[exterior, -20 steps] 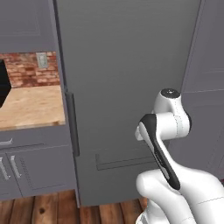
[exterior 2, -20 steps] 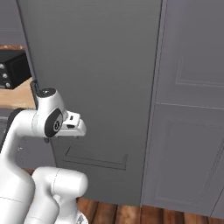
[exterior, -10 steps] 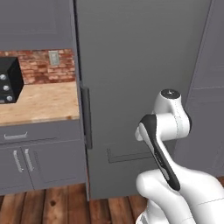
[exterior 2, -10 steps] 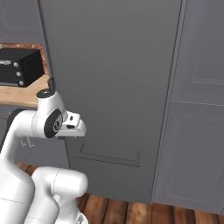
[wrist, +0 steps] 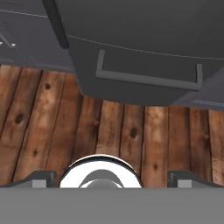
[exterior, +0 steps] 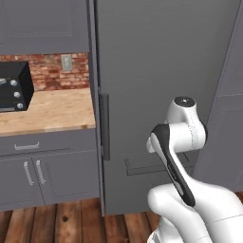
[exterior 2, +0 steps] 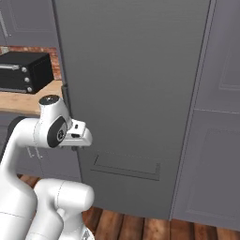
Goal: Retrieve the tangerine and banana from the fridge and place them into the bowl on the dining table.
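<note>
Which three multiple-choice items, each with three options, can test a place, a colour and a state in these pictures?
1. Where does the black oven stand?
A. on the wooden counter
B. on the floor
C. inside the fridge

2. What colour is the wall behind the counter?
A. white tile
B. red brick
C. green paint

3. How is the fridge door?
A. wide open
B. removed
C. closed

Answers:
1 A: the oven rests on the counter.
2 B: the brick wall shows red.
3 C: the fridge shows an unbroken front with its handle.
</note>
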Motion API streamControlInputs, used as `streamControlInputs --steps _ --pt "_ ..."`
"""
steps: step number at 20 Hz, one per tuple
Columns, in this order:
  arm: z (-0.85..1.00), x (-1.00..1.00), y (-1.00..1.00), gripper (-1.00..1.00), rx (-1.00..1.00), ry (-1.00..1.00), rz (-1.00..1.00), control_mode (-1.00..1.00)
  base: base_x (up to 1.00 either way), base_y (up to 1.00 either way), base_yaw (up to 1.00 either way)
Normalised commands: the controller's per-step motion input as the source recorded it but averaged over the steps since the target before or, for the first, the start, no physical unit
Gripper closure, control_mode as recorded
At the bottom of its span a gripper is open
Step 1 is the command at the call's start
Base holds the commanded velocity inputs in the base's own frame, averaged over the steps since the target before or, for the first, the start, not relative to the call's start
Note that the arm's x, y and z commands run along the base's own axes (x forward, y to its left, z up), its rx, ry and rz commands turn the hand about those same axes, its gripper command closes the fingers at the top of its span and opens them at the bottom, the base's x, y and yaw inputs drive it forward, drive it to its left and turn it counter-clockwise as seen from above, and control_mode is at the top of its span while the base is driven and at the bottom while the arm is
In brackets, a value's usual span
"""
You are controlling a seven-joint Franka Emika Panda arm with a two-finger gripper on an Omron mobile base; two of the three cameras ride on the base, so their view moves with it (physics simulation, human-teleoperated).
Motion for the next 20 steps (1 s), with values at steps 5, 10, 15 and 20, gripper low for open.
streamControlInputs --steps 5,10,15,20 --pt "0.0 0.0 0.41 -1.0 0.04 -0.18 0.0 -1.0 0.0 0.0 0.0" --pt "0.0 0.0 0.51 -1.0 0.09 -0.23 0.0 -1.0 0.0 0.0 0.0" --pt "0.1 0.0 0.43 -1.0 0.14 -0.28 0.0 -1.0 0.0 0.0 0.0" --pt "0.09 0.16 0.44 -1.0 0.14 -0.25 0.0 -1.0 0.0 0.0 0.0"
